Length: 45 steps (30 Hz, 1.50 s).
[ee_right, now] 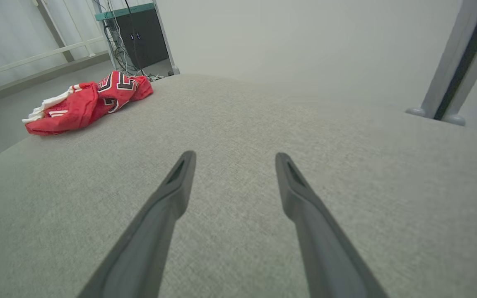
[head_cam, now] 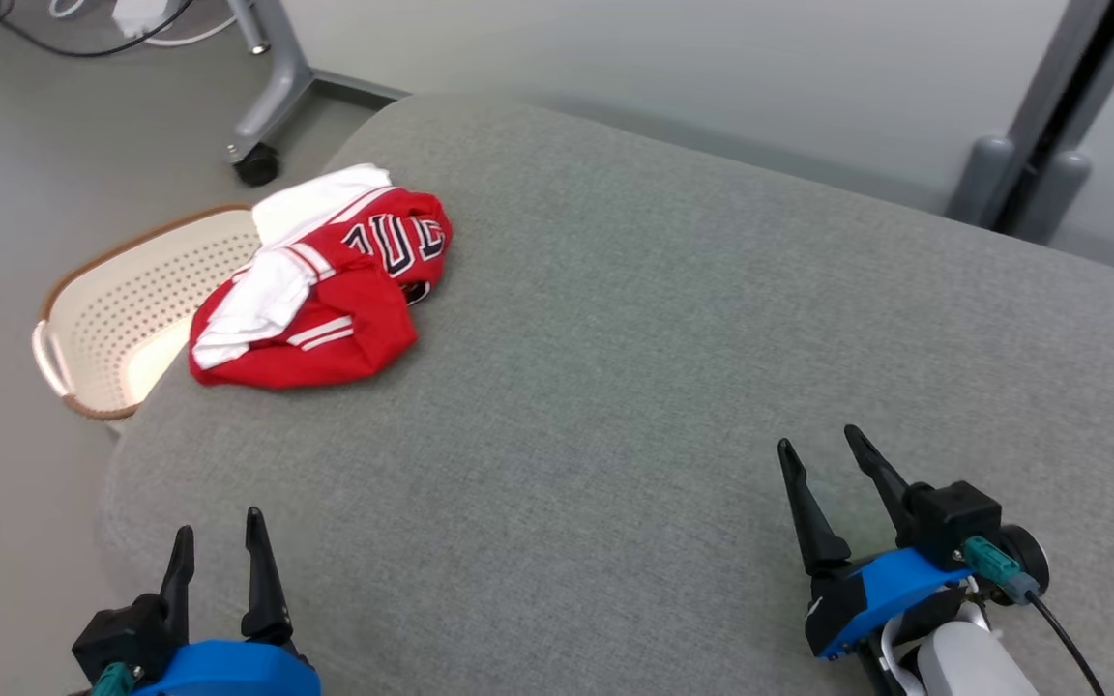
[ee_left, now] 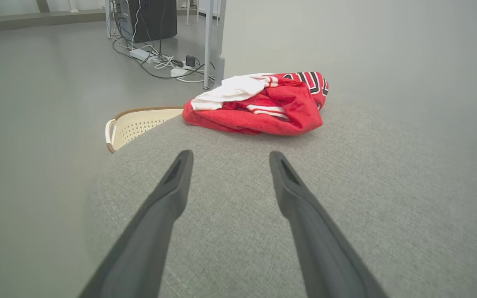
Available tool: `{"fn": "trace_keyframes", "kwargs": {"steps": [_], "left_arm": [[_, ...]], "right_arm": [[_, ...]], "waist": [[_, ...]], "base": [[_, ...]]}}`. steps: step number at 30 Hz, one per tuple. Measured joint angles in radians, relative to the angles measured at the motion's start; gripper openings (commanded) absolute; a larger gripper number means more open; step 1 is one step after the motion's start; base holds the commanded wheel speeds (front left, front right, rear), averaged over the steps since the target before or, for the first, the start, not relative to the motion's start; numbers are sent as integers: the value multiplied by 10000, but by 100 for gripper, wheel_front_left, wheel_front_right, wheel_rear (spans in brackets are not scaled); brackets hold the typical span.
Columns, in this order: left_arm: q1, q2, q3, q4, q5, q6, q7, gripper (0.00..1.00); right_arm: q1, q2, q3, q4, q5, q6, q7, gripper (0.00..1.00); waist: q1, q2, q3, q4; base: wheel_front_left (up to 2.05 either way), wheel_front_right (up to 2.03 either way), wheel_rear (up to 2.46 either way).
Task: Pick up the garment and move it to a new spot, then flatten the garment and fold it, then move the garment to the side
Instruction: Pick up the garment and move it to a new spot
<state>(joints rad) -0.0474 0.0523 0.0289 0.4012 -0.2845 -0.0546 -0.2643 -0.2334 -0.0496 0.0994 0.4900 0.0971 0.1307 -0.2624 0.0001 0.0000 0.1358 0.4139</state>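
The garment (head_cam: pixel 325 290) is a crumpled red jersey with white parts and dark lettering, lying in a heap at the far left of the grey cushioned surface (head_cam: pixel 663 367). In the left wrist view the garment (ee_left: pixel 259 105) lies straight ahead of my fingers; the right wrist view shows the garment (ee_right: pixel 87 101) far off at the upper left. My left gripper (head_cam: pixel 219 527) stands open at the near left edge, well short of the heap. At the near right my right gripper (head_cam: pixel 823 440) is open too, with nothing between its fingers.
A cream perforated basket (head_cam: pixel 122 309) with a brown rim stands on the floor just beyond the surface's left edge, next to the garment. A wheeled grey stand leg (head_cam: pixel 262 116) is behind it, and a grey post (head_cam: pixel 1040 164) rises at the far right. Cables (ee_left: pixel 160 62) lie on the floor.
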Motion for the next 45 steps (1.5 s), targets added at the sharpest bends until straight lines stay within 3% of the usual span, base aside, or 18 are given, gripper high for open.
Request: {"fn": "trace_keyframes", "kwargs": {"steps": [5,11,14,18,27,34,35,36,37,41,45], "left_arm": [[23,-4,274,104,-105,-79,0,100],[-1162,-4,903,477,109,-474,0,100],[-2099,259,1145,894,234,-621,0,100],[-3570,1028,1227,1651,318,-702,0,100],[-6017,2575,-428,4322,-782,-750,0,100],[-7013,3110,-1206,6623,-1285,-752,353,100],[-7089,3154,-1258,6821,-1331,-752,339,90],[-7184,3191,-1327,6972,-1338,-752,311,90],[-7274,3216,-1312,7024,-1340,-752,205,0],[-7499,3346,-1300,6915,-1229,-750,54,0],[-7619,3593,-989,4882,-731,-738,25,0]], "right_arm": [[-325,4,385,50,6,0,-2,100],[-667,6,566,-123,-238,0,0,100],[-885,6,552,-328,-518,0,-2,100],[-1261,12,625,-681,-809,0,-2,100],[-1908,98,834,-1547,-1145,12,-40,100],[-2195,188,828,-1795,-1283,17,-77,100],[-2237,188,821,-1799,-1260,19,-77,100],[-2260,182,805,-1802,-1212,19,-77,100],[-2262,176,780,-1802,-1202,19,-77,100],[-2257,150,660,-1724,-1091,17,-73,100],[-2121,58,458,-1618,-826,10,-58,100]], "waist": [[0,0,466,508],[0,0,1228,365],[0,0,1702,141],[1,0,2406,-229],[-1,0,3701,-928],[-1,0,4154,-1304],[-1,0,4159,-1357],[-1,0,4154,-1401],[-1,0,4141,-1434],[0,0,4004,-1496],[0,0,3696,-1470]], "base": [[0,0,0],[0,0,0],[0,0,0],[0,0,0],[0,0,0],[0,0,0],[0,0,0],[0,0,0],[0,0,0],[0,0,0],[0,0,0]]}}
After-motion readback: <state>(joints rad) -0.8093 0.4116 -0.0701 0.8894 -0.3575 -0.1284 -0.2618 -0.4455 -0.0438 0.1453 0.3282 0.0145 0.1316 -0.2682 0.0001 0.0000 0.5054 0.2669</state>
